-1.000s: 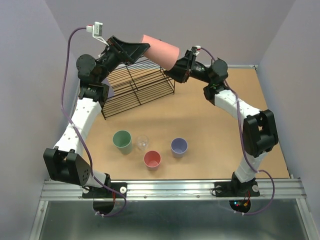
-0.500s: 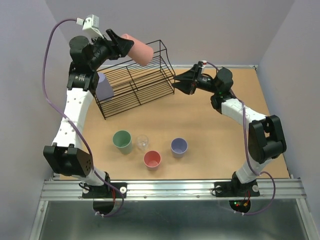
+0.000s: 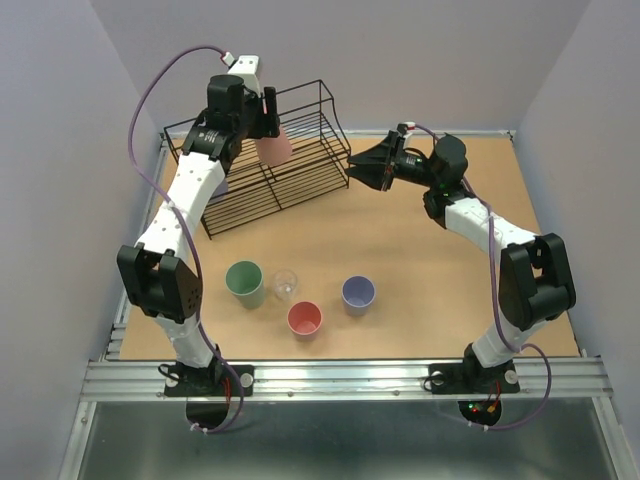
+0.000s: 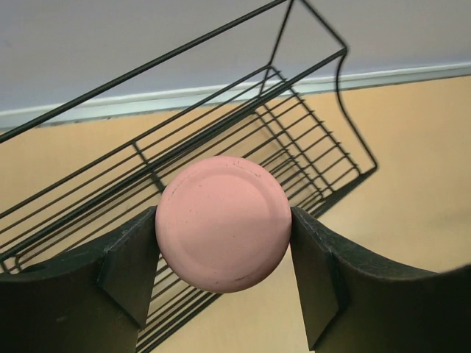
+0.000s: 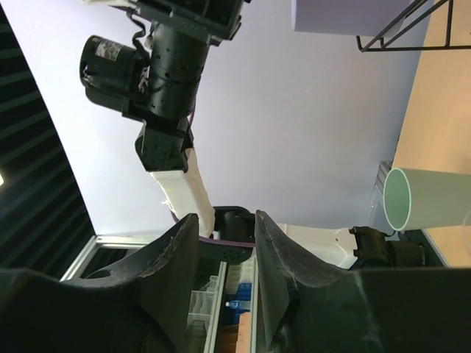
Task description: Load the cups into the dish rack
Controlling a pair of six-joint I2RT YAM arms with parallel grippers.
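Cup [image 4: 222, 223], salmon-pink, sits clamped in the left hand [image 4: 224, 237] over the dish rack [image 3: 300, 170]. Right hand [image 3: 356, 164], narrowly parted and empty, hangs just beside the rack's right end, well apart from four cups [image 3: 305, 319] standing nearer on the surface [image 3: 430, 260].

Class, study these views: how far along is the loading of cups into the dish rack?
Done: one lavender cup looks already in the dish rack. In hand: the left pincer holds a salmon-pink cup over the rack. To do: the green cup, clear cup, pink cup and second lavender cup stand on the table; the right pincer is empty.
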